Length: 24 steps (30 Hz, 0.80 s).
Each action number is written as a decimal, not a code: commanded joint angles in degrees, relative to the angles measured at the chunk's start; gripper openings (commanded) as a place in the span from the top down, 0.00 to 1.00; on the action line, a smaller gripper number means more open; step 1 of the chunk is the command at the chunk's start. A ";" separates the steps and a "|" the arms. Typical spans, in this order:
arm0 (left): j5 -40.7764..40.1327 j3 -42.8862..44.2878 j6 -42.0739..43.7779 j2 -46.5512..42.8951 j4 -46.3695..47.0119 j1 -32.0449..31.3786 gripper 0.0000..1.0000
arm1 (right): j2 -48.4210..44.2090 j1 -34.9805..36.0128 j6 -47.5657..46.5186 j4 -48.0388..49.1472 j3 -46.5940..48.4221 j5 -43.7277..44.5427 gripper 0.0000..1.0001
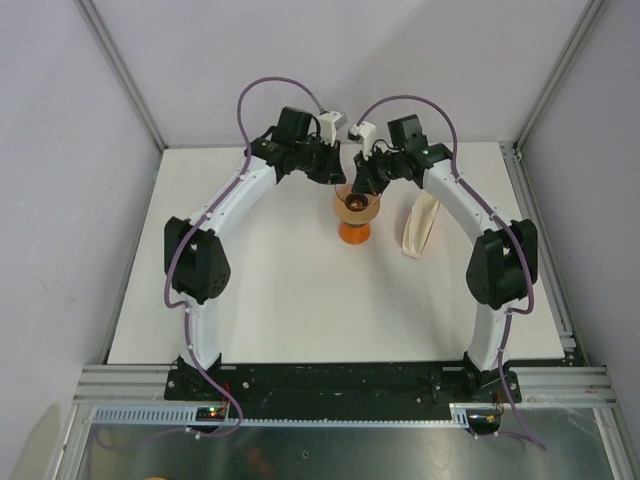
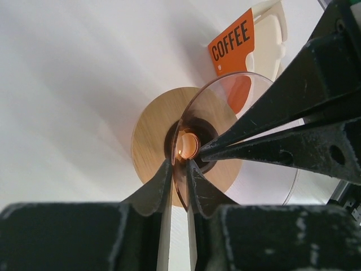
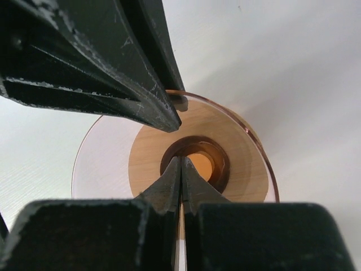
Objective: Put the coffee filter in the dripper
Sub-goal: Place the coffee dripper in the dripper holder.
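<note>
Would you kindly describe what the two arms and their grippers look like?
Both the left arm and right arm have white curved links between bulky black joint housings, and a purple cable loops along each. Small white mounts sit at the wrists. The jaws are black, tapering to narrow tips, their surfaces scuffed with pale scratches.

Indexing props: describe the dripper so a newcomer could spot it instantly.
Start at the far middle of the white table. There an orange beaker carries a flat brown ring, and the dripper sits in it: a clear pinkish funnel, see-through unlike the cream filter bundle to its right.
</note>
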 commanded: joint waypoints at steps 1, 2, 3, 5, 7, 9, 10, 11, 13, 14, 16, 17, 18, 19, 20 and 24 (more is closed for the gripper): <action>-0.52 -2.26 1.70 1.21 -3.49 0.24 1.00 | -0.24 -2.14 1.27 0.99 0.02 2.90 1.00; -0.61 -2.56 1.77 1.24 -3.52 0.20 1.00 | 0.20 -2.11 1.35 0.54 0.40 3.15 1.00; -0.74 -2.76 1.80 1.35 -3.49 0.26 1.00 | 0.51 -2.10 1.44 0.28 0.59 3.33 1.00; -1.15 -3.21 1.96 1.47 -3.53 0.31 1.00 | 0.98 -2.21 1.46 0.06 0.44 3.48 1.00; -1.21 -3.52 2.04 1.57 -3.52 0.33 1.00 | 1.30 -2.30 1.53 0.05 0.05 3.32 1.00; -1.22 -3.76 2.08 1.73 -3.52 0.33 1.00 | 1.46 -2.36 1.52 0.09 -0.35 3.25 1.00; -1.23 -3.79 2.18 1.77 -3.49 0.33 1.00 | 1.49 -2.36 1.48 0.10 -0.53 3.20 1.00; -1.27 -3.81 2.23 1.79 -3.51 0.33 1.00 | 1.46 -2.36 1.41 0.14 -0.76 3.22 1.00; -1.42 -3.76 2.26 1.89 -3.47 0.33 1.00 | 1.33 -2.49 1.36 0.40 -1.54 3.25 1.00; -1.45 -3.80 2.36 1.94 -3.46 0.33 1.00 | 1.25 -2.55 1.27 0.51 -1.83 3.20 1.00; -1.62 -3.91 2.40 2.19 -3.46 0.33 1.00 | 1.19 -2.76 1.21 0.62 -2.58 3.07 1.00; -1.64 -4.00 2.43 2.35 -3.50 0.29 1.00 | 1.18 -2.91 1.15 0.76 -2.97 2.98 1.00; -1.74 -4.09 2.44 2.52 -3.48 0.31 1.00 | 1.17 -3.03 1.16 0.83 -3.29 2.89 1.00; -1.79 -4.14 2.49 2.65 -3.47 0.32 1.00 | 1.17 -3.13 1.12 0.90 -3.63 2.84 1.00; -1.78 -4.21 2.47 2.76 -3.46 0.32 1.00 | 1.17 -3.18 1.10 0.99 -3.89 2.77 1.00; -1.91 -4.13 2.57 2.86 -3.46 0.32 1.00 | 0.99 -3.23 1.29 1.11 -4.22 2.69 1.00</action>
